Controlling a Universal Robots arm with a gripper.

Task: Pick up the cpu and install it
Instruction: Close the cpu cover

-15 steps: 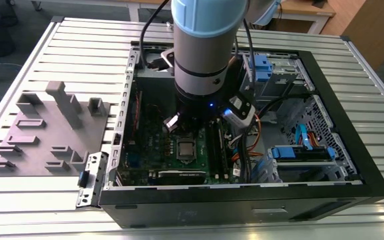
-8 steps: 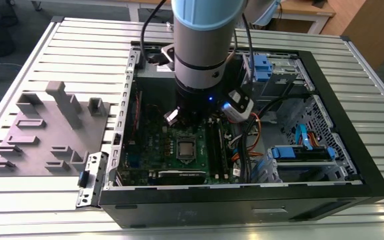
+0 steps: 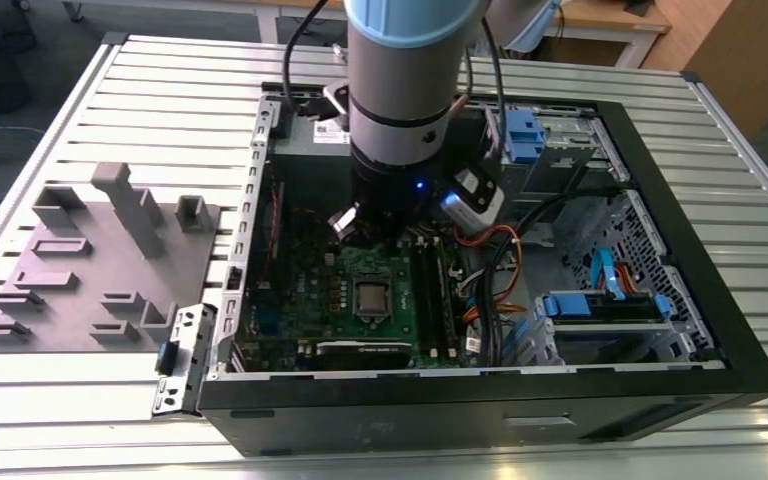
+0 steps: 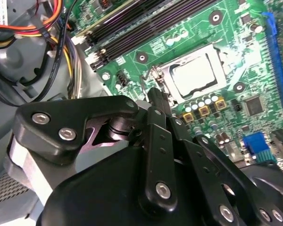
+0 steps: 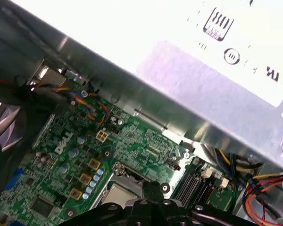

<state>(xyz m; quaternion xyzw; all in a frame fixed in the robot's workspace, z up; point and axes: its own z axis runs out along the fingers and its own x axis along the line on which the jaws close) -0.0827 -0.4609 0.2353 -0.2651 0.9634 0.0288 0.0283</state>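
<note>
Inside the shiny socket frame [image 4: 166,82], near the middle of the green circuit board [image 4: 236,42]: the cpu [image 4: 194,75], lying flat with its pale metal top up, not in the jaws. Apparently seated square to the frame, though the pins or contacts beneath are hidden. Just beside one corner of the socket, close above the board: the gripper [image 4: 155,95], jaws drawn together into one narrow tip with nothing between them, near the thin wire lever at the socket's edge.

Probably the closing stage of the install. To do it well: keep the tip off the chip's top and off the small capacitors [image 4: 203,109] beside the socket; press only on frame or lever, straight and gently; watch for any tilt of the chip in its seat.

Pose of the arm [image 3: 404,100]: reaching steeply down into the open computer case [image 3: 704,330], wrist roughly vertical over the board, close to the orange and yellow cables [image 3: 491,240]. Case lying on the slatted table [image 3: 157,100], grey fixture tray [image 3: 77,290] at the exterior view's left.
</note>
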